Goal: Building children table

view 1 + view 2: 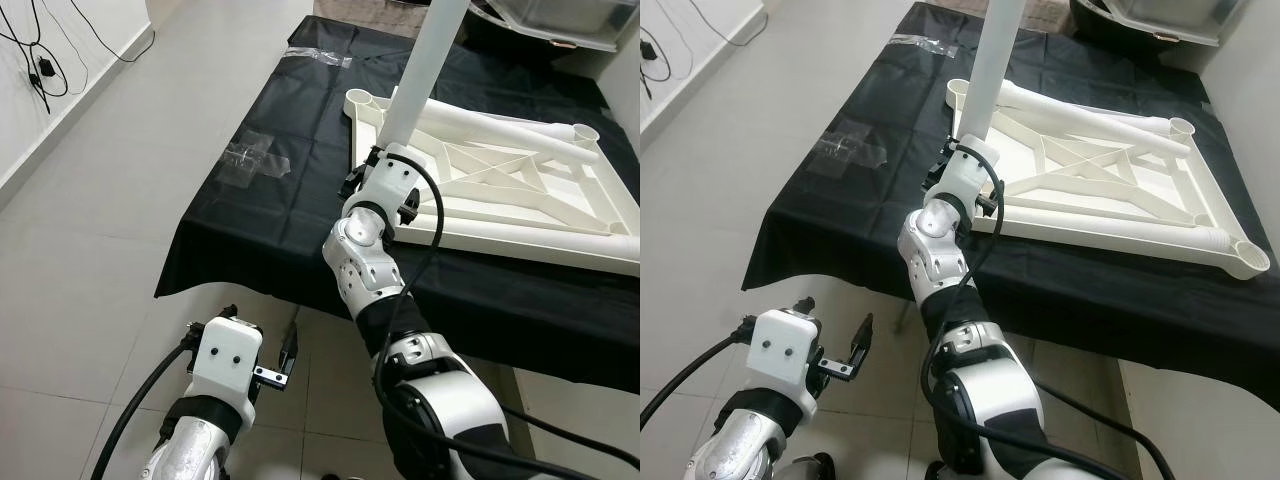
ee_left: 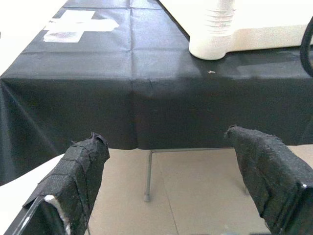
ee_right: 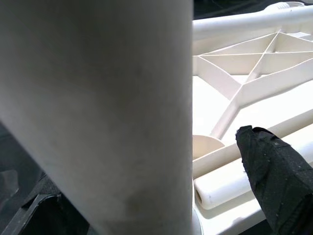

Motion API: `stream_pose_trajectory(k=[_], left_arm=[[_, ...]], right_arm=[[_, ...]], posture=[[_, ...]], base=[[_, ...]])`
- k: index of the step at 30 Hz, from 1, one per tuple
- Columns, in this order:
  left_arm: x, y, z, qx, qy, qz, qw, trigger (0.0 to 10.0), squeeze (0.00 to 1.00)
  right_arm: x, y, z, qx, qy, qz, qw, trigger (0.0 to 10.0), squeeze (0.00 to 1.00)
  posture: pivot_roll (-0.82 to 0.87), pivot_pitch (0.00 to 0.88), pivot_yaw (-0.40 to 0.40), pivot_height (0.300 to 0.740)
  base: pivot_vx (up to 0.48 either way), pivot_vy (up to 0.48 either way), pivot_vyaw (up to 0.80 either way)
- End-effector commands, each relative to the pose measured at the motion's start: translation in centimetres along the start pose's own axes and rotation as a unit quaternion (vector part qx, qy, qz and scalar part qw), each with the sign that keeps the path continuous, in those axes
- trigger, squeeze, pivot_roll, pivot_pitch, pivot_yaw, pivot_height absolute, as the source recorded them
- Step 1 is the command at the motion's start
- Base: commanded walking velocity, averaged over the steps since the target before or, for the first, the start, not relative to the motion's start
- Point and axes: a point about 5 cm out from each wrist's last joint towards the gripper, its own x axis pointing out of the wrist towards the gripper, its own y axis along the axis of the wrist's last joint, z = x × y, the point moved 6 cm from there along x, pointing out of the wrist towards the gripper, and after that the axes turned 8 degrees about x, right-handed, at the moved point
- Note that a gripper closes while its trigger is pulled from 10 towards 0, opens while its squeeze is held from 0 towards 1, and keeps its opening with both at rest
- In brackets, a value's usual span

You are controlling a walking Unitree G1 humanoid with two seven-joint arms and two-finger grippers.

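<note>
The right gripper's fingers were open around a white table leg (image 1: 425, 70), which stood nearly upright above the near corner of the overturned white tabletop (image 1: 520, 200). That tabletop lay underside up, its ribs showing, on a table draped in a black cloth (image 1: 270, 230). Whether the leg's lower end already sat in the corner socket was hard to judge, since the wrist hid it. Loose white legs (image 1: 510, 125) lay across the tabletop's ribs. Low beside the table, the left gripper (image 1: 285, 350) hung over the tiled floor (image 1: 90, 250) with its fingers (image 2: 80, 166) spread and nothing between them. Clear tape (image 1: 250, 160) was stuck to the cloth.
</note>
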Motion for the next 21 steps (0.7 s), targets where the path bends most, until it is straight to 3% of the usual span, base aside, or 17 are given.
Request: stream_pose_trajectory(k=[1,21], left_arm=[[0.0,-0.4,0.3,0.000,-0.007,-0.006,1.000,10.0,0.00],[0.0,-0.7,0.3,0.001,-0.006,-0.008,1.000,10.0,0.00]], right_arm=[[-2.3,-3.6,-0.8,0.010,0.019,-0.060,0.998,10.0,0.00],[-3.8,-5.2,-1.4,0.008,0.101,-0.111,0.989,10.0,0.00]], posture=[[0.12,0.207,-0.118,0.740],[0.11,0.203,-0.116,0.740]], base=[[0.000,0.000,0.00],[0.000,0.000,0.00]])
